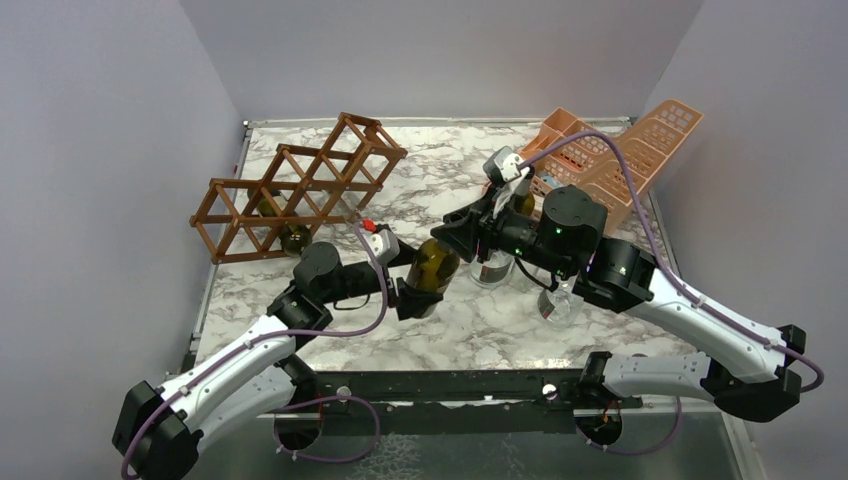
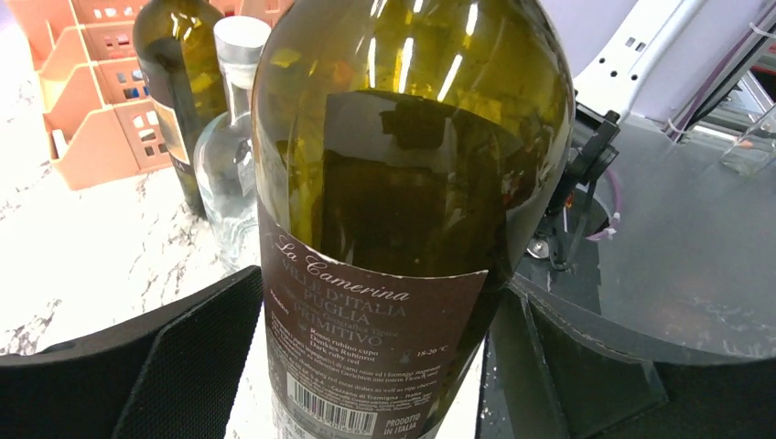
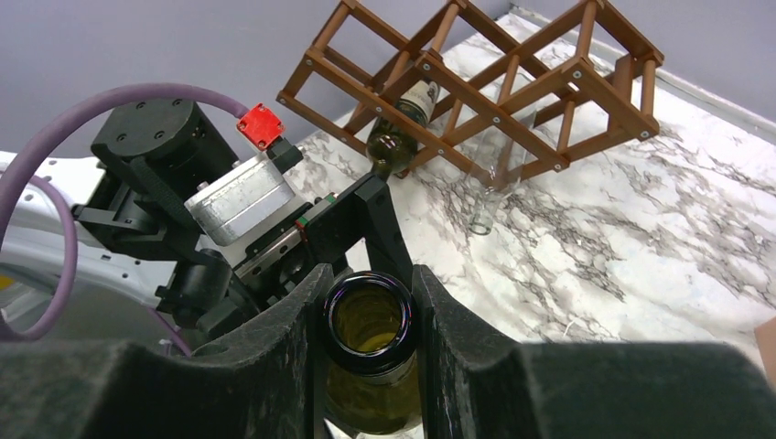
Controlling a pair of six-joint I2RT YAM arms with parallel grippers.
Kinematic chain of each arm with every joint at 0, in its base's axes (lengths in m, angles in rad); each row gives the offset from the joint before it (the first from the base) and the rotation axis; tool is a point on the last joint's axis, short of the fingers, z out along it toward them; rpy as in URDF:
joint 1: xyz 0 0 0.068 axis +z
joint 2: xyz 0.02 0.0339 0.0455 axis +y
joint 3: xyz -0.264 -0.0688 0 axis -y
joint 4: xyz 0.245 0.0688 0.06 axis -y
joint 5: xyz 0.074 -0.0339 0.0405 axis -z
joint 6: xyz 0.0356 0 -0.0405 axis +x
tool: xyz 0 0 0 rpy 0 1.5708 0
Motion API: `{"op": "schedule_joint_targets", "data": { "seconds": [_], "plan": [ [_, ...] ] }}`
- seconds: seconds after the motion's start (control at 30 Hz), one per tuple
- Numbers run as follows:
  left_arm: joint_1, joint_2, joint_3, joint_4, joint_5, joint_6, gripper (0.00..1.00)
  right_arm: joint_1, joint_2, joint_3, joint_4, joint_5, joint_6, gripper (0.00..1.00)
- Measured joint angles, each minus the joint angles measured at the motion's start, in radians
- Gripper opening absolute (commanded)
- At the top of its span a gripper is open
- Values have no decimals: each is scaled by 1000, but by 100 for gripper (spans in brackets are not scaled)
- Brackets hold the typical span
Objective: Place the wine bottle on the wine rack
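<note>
Plain grey walls (image 1: 100,150) closed three sides around a white marble table (image 1: 480,330). The wine rack (image 1: 300,185) stood toward 10 o'clock on it, and a peach plastic basket (image 1: 620,150) at 2 o'clock. The wine bottle (image 1: 434,268) was near the centre, at 4 o'clock from the rack and well apart from it. Its long axis stood almost upright, the open mouth upward. The left gripper (image 1: 415,295) was clamped on its labelled body, and the right gripper (image 1: 452,235) on its neck.
</note>
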Motion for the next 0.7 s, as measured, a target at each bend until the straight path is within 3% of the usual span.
{"op": "schedule_joint_targets", "data": {
  "seconds": [0.33,0.47,0.53,0.63,0.67,0.7],
  "plan": [
    [-1,-30,-1,45,59,3,99,-1,-57,-27,68,-114,-19,1],
    [-1,-18,-1,45,112,0,92,-1,-63,-45,88,-167,-29,1],
    [-1,-18,-1,43,123,0,80,-1,-64,-51,98,-182,-34,1],
    [-2,-31,-1,40,126,13,53,-7,-69,-55,106,-194,-39,1],
    [-4,-37,-1,41,127,25,40,-8,-71,-56,110,-195,-36,1],
    [-8,-47,-1,41,127,39,17,-10,-74,-56,113,-200,-31,5]
  ]
}}
